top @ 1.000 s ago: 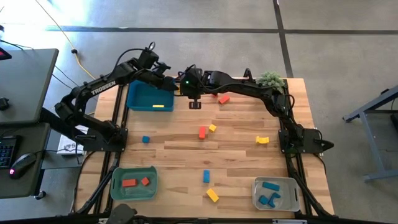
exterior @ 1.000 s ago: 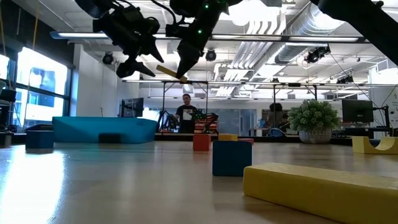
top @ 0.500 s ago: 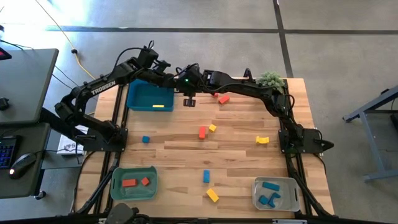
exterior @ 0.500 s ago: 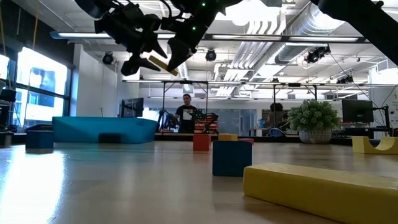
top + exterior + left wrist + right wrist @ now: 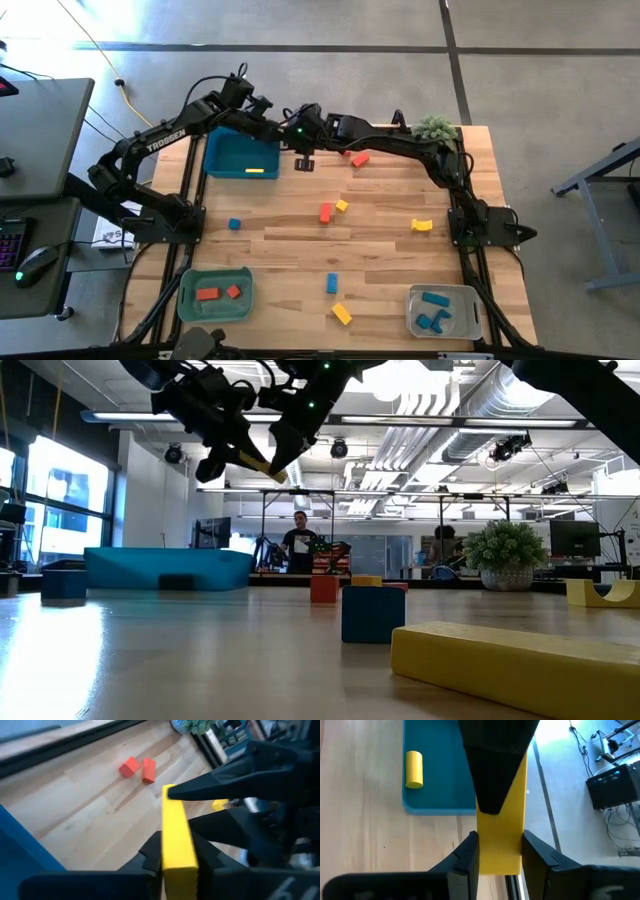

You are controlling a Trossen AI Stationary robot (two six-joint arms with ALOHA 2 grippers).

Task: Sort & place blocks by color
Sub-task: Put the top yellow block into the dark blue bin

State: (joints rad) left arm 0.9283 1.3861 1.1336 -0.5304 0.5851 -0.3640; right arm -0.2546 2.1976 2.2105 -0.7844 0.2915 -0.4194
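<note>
Mid-air handover it was, up in the upper middle of the high view: the left gripper (image 5: 283,143) and the right gripper (image 5: 301,147) met tip to tip just beside the teal tray (image 5: 222,156)'s right edge, well above the table. Between them sat the yellow bar (image 5: 176,838), and both wrist views showed dark fingers pinched tight on its flanks, so each claw was closed on it, one at either end. In the low view the bar (image 5: 257,463) showed tilted, upper left of the frame. To do it well, I judged the right claw should let go only once the left grip was square and firm, then back straight off along the bar without twisting it. One yellow cylinder (image 5: 414,768) already lay in the teal tray, the likely home for this bar.
</note>
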